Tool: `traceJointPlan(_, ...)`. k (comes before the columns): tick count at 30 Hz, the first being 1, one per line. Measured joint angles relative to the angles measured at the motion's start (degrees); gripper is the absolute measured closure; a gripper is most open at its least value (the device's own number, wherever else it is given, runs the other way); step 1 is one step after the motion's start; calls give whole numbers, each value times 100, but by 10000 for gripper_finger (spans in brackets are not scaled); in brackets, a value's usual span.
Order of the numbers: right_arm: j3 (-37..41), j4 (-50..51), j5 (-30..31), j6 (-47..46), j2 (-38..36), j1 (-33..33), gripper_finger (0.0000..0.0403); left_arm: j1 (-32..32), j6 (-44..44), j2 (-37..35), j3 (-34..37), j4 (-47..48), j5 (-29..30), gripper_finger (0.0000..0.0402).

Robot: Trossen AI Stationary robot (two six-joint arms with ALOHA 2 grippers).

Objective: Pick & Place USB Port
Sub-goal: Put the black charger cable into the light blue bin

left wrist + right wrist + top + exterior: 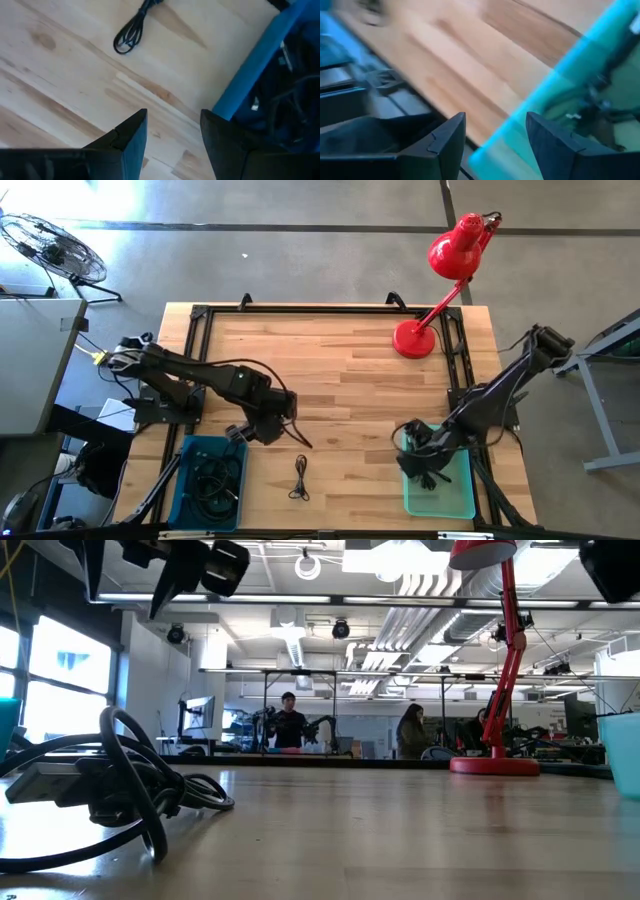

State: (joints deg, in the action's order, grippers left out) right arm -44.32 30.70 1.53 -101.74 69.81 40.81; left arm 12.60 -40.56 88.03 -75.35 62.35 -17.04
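Observation:
A black coiled USB cable (300,478) lies flat on the wooden table near its near edge, also in the left wrist view (134,30) and close up in the low view (100,785). My left gripper (243,432) hovers open above the table beside the blue bin (208,480), left of the cable; its fingers (172,140) hold nothing. My right gripper (415,442) is open (495,145) over the far left rim of the green bin (440,485), which holds dark cables.
The blue bin (260,75) holds a tangle of dark cables. A red desk lamp (430,290) stands at the far right of the table. A black frame (320,310) runs along the table's edges. Bare wood lies between the two bins.

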Motion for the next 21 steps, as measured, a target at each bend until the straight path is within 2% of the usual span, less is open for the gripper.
traceJointPlan(4, -335, 39, 529, 607, -454, -138, 204, -7, -474, -9, 2, -68, 164, 222)
traceJointPlan(8, -743, 35, 1347, 1554, -887, -252, 204, -7, -1156, 46, 3, -190, 565, 222)
traceJointPlan(13, -1116, 30, 2179, 2663, -1285, -367, 204, -6, -1491, 317, 2, -326, 711, 222)
traceJointPlan(16, -1188, 29, 2217, 2951, -1375, -422, 204, 78, -1582, 618, 2, -347, 777, 222)
traceJointPlan(21, -1184, 151, 1993, 2998, -1340, -428, 204, 508, -2329, 1130, 4, -642, 964, 222)
